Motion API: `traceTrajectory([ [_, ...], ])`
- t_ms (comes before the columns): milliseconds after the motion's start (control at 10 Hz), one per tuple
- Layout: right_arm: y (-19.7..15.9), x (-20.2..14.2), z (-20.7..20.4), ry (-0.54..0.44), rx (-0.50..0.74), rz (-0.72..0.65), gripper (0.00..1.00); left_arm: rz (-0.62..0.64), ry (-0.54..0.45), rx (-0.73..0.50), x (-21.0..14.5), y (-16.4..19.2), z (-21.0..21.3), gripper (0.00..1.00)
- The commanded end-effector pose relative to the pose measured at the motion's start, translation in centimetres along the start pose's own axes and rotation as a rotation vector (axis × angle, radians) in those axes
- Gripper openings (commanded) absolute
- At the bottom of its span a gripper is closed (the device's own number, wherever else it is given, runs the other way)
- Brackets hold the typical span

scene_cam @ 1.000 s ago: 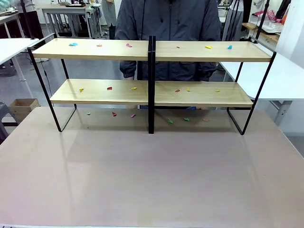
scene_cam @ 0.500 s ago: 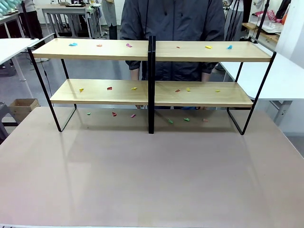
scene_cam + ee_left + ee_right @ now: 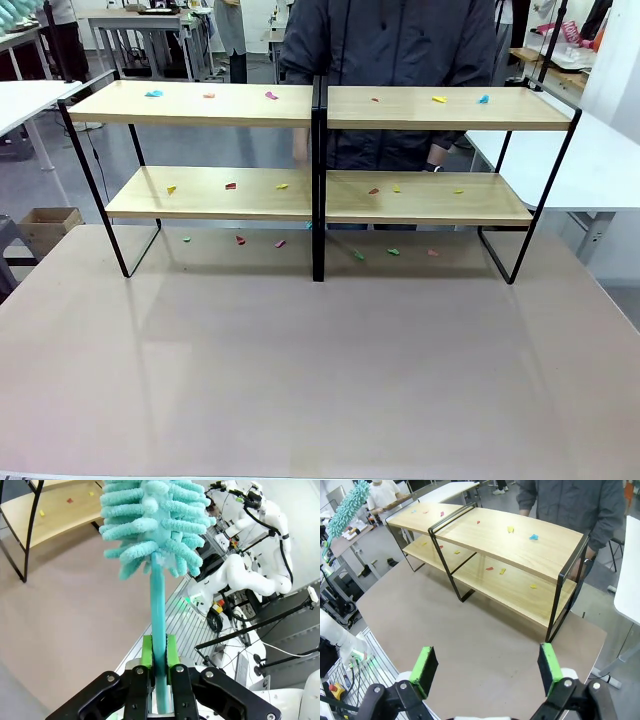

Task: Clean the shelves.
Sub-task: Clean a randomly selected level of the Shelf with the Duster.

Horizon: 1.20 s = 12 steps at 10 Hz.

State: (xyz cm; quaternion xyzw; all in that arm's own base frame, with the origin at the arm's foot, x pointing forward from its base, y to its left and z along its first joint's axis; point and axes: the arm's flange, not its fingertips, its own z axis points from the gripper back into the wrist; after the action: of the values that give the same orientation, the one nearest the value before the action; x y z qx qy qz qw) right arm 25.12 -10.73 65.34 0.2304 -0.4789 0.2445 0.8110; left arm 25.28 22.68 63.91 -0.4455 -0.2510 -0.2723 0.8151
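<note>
Across the table (image 3: 300, 380) the shelves (image 3: 420, 200) run lengthwise left to right. The left gripper (image 3: 159, 652) clamps a teal duster (image 3: 155, 525); the right gripper (image 3: 485, 665) gapes.

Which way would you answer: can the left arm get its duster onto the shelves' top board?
Probably yes: its duster is held fast, the shelves lie open on top, only tabletop between.

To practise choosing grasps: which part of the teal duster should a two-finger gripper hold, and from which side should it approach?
Hold the duster by its bare handle below the fluffy head, coming from the tail end. The handle is thin and straight, fitting between pads; the head is wide and soft. The left gripper grips it so.
</note>
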Motion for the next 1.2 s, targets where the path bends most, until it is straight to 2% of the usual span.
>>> traceTrajectory([
  [0,0.0,0.1,0.0,-0.004,0.007,0.002,1.0,-0.017,0.002,-0.005,-0.2,-0.2,0.4,0.02],
  [100,0.0,0.1,0.0,-0.004,0.007,0.002,1.0,0.0,0.0,0.0,0.0,0.0,0.0,0.12],
  [200,0.0,0.1,0.0,-0.004,0.007,0.002,1.0,0.046,0.007,-0.011,1.9,-0.2,-1.3,0.12],
  [300,0.0,0.1,0.0,-0.004,0.007,0.002,1.0,0.066,0.051,-0.086,4.4,-1.5,-3.1,0.12],
  [400,0.0,0.1,0.0,-0.004,0.007,0.002,1.0,0.06,0.086,-0.108,6.6,-3.3,-4.9,0.12],
  [700,0.0,0.1,0.0,-0.004,0.007,0.002,1.0,0.071,0.179,0.007,12.0,-7.6,-11.6,0.12],
  [800,0.0,0.1,0.0,-0.004,0.007,0.002,1.0,0.05,0.207,-0.061,12.6,-7.4,-11.6,0.12],
  [900,0.0,0.1,0.0,-0.004,0.007,0.002,1.0,0.086,0.15,-0.033,11.7,-6.1,-9.7,0.12],
  [1100,0.0,0.1,0.0,-0.004,0.007,0.002,1.0,0.216,0.097,0.039,6.7,-3.1,-4.8,0.12],
])
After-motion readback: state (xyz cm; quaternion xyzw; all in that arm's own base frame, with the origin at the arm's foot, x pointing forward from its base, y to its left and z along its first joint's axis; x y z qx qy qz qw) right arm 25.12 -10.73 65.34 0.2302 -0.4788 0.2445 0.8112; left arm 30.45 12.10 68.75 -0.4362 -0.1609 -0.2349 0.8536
